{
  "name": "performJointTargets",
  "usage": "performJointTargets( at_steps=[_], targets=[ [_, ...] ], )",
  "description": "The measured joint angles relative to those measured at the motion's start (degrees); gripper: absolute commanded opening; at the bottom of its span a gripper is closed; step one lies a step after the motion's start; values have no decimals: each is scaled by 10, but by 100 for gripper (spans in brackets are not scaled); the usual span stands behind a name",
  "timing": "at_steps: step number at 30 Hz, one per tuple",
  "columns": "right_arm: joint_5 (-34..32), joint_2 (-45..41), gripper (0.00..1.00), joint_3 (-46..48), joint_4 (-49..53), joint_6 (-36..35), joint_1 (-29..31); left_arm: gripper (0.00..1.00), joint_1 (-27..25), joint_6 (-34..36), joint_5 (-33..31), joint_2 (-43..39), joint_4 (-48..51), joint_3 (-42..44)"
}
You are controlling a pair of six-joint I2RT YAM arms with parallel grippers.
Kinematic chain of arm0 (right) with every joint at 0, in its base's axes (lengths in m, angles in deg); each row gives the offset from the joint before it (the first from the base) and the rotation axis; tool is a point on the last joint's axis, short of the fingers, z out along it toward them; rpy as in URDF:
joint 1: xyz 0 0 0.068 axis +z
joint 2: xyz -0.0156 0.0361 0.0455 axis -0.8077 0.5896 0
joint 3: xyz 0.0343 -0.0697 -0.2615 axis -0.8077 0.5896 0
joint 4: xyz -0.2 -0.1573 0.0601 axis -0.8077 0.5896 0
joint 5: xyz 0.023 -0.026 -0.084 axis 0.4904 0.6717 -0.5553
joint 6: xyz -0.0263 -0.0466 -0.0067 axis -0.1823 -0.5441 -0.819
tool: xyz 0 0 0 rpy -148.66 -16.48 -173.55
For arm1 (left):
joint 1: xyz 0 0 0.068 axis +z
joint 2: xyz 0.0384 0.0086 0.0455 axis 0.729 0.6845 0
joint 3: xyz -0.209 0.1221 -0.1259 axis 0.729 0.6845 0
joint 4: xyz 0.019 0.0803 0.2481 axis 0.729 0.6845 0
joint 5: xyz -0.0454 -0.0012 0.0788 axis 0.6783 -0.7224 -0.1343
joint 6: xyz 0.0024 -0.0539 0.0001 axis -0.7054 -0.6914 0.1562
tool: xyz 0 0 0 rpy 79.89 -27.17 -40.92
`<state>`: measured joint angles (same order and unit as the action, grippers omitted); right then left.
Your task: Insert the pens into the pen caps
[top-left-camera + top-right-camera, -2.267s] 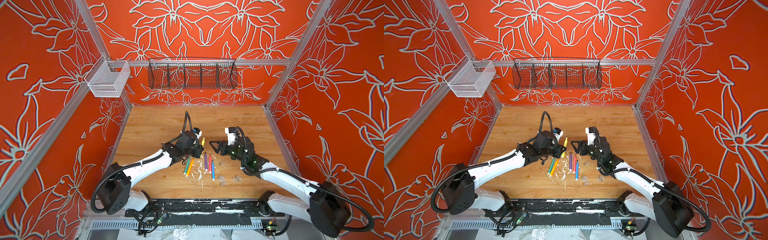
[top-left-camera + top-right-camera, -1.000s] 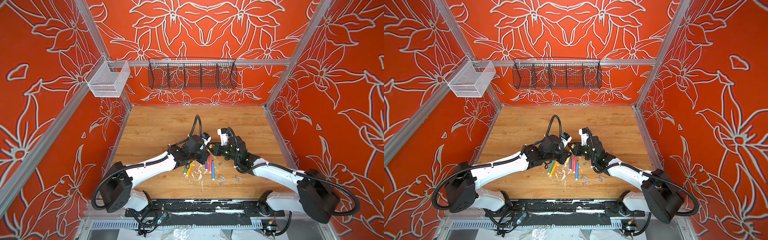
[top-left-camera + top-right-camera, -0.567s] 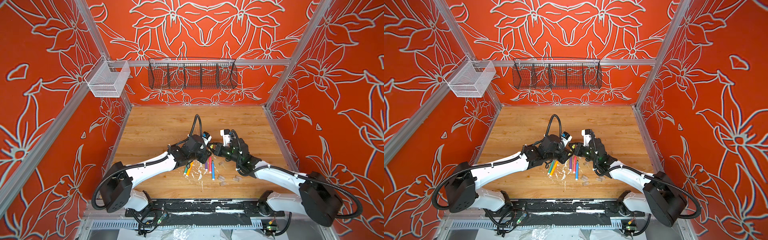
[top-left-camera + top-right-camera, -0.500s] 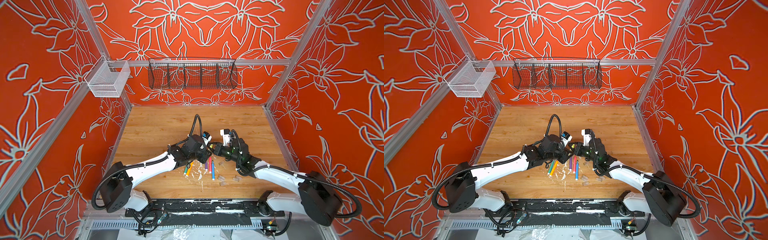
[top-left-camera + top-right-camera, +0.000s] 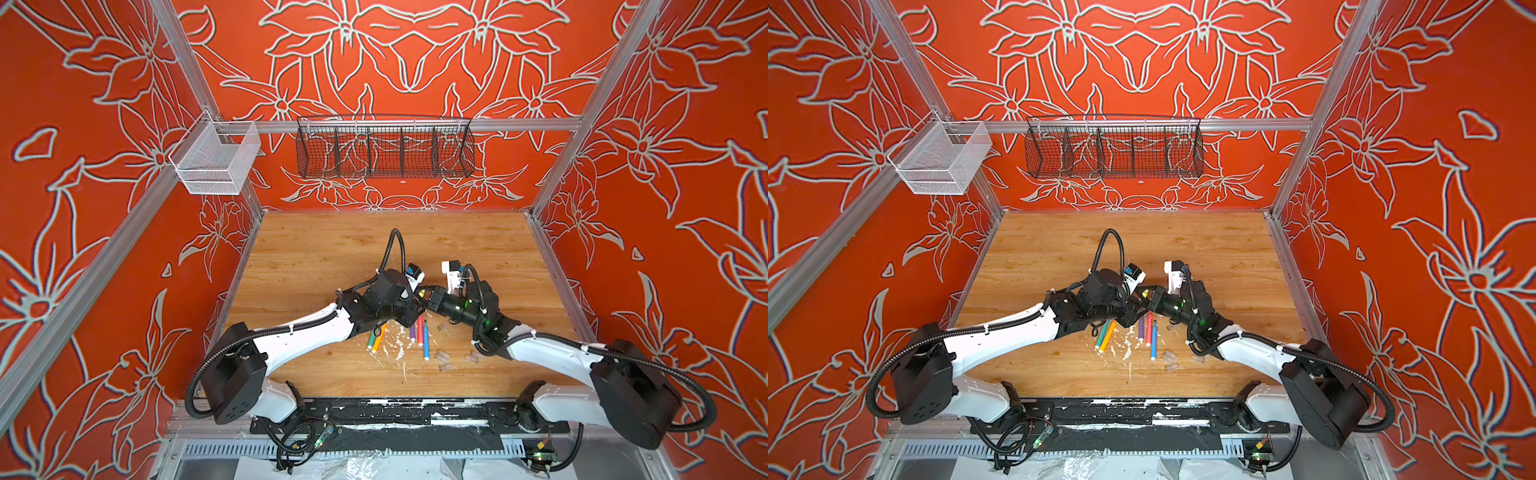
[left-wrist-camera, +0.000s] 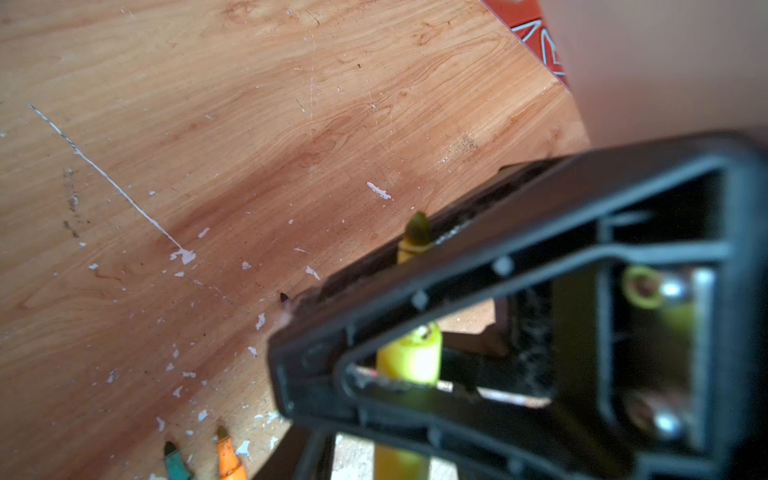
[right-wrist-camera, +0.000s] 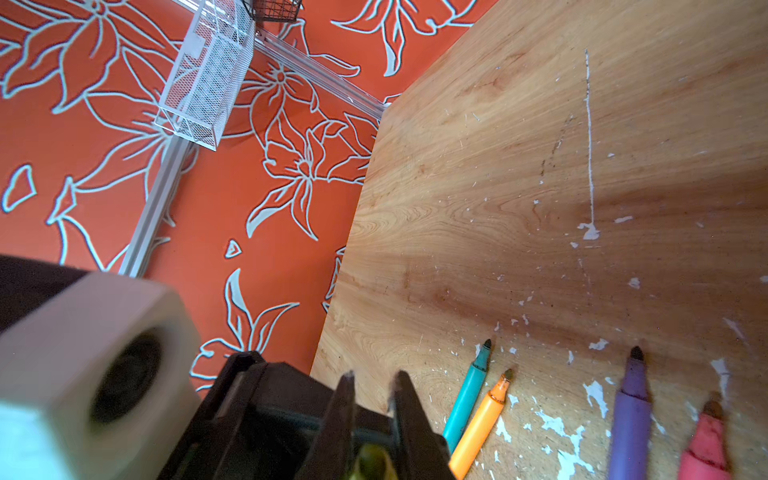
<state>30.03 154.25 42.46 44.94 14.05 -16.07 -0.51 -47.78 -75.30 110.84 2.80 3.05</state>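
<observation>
Your right tool (image 7: 372, 380) was clamped on the yellow pen (image 5: 422, 293) at mid-frame; your left tool (image 6: 286, 309) sat around that pen too, though its grip I couldn't tell.

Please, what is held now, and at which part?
The right gripper holds the yellow pen near its tip end. Whether the left gripper also grips it cannot be told.

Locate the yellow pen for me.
In both top views the yellow pen is held off the table at mid-scene where the arms meet, just behind the purple pen. The right wrist view shows it between the fingers of the right end effector.
</observation>
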Motion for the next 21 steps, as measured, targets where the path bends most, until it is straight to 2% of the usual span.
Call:
performJointTargets(
  at_steps=[5,9,10,12,13,14,17,21],
  targets=[
    [-1,-26,0,7,-3,8,2,31,0,5,0,1,-4,0],
    [-2,-23,0,9,-9,14,2,3,-4,7,8,1,-10,1],
    [-1,-20,0,9,-10,14,2,0,-6,7,8,1,-11,2],
    [0,-17,26,9,-10,14,2,0,-5,8,6,2,-11,3],
    [0,-16,42,7,-5,12,2,0,-5,8,4,2,-9,3],
    [0,-17,52,4,2,7,3,0,-5,7,0,2,-8,3],
    [-8,-24,64,-10,57,-21,5,0,2,3,-15,0,-14,10],
    [-47,-64,68,-43,160,-78,5,0,31,-15,-48,-26,-20,45]
  ],
)
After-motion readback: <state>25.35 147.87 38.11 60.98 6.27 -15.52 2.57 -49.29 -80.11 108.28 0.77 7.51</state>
